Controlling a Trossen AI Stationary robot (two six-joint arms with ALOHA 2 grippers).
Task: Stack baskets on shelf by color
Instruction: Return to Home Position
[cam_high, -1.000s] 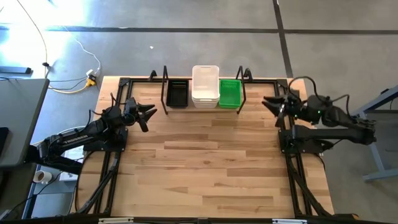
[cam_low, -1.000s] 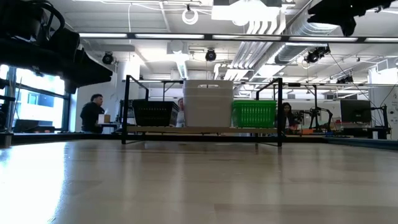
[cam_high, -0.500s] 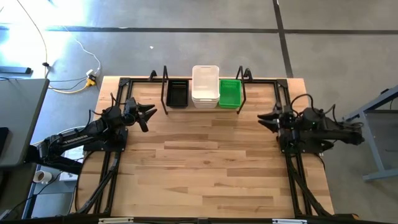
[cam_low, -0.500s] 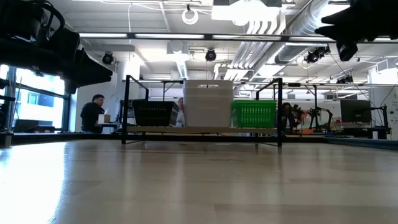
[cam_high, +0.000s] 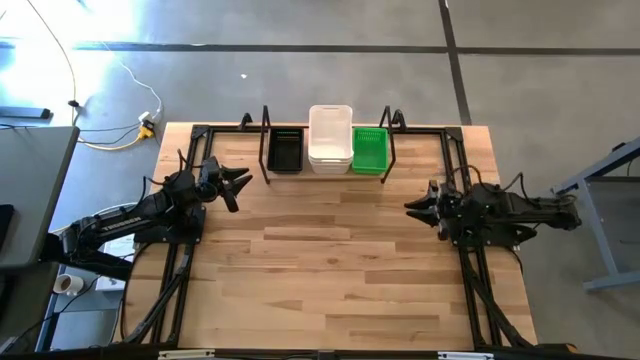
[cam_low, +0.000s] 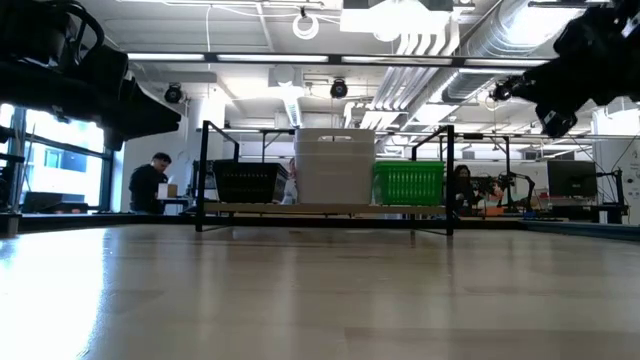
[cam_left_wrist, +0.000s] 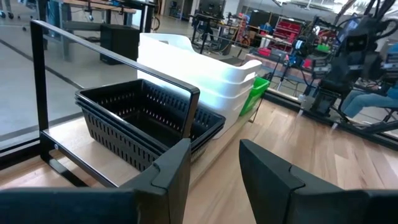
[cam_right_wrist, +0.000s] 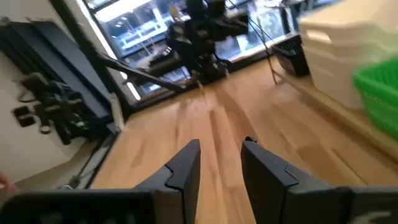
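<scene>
**Colours grouped, arms at the sides**

From above, the shelf (cam_high: 266, 150) stands at the far edge of the desk (cam_high: 330, 270), midway between the two arms. Three groups sit on it in a close row. The black baskets (cam_high: 286, 150) are at the left arm's end, the white baskets (cam_high: 330, 138) in the middle and the green baskets (cam_high: 369, 150) at the right arm's end (the white ones are plainly the widest). The left pincer (cam_high: 238, 187) hangs over the desk's left side, near the black end of the shelf. The right pincer (cam_high: 412, 208) hangs over the right side, nearer the front edge, apart from the shelf and pointing toward the middle of the desk.

From desk height, the shelf's upright ends frame the row. The white stack (cam_low: 335, 165) rises above the black (cam_low: 246, 183) and green (cam_low: 408, 183) ones. The left arm (cam_low: 70, 70) shows dark at the upper left and the right arm (cam_low: 585, 60) at the upper right, both clear of the desk. A person (cam_low: 150, 182) stands in the room behind.

In the left wrist view, the left pincer's fingers (cam_left_wrist: 171, 168) stand apart with nothing between them. Beyond them the black perforated baskets (cam_left_wrist: 143, 121) sit nested, with the white ones (cam_left_wrist: 205, 68) next and the green ones (cam_left_wrist: 258, 90) last.

In the right wrist view, the right pincer's fingers (cam_right_wrist: 186, 165) are also parted and empty over bare wood. The white (cam_right_wrist: 348, 43) and green (cam_right_wrist: 379, 84) baskets show at the side.
</scene>
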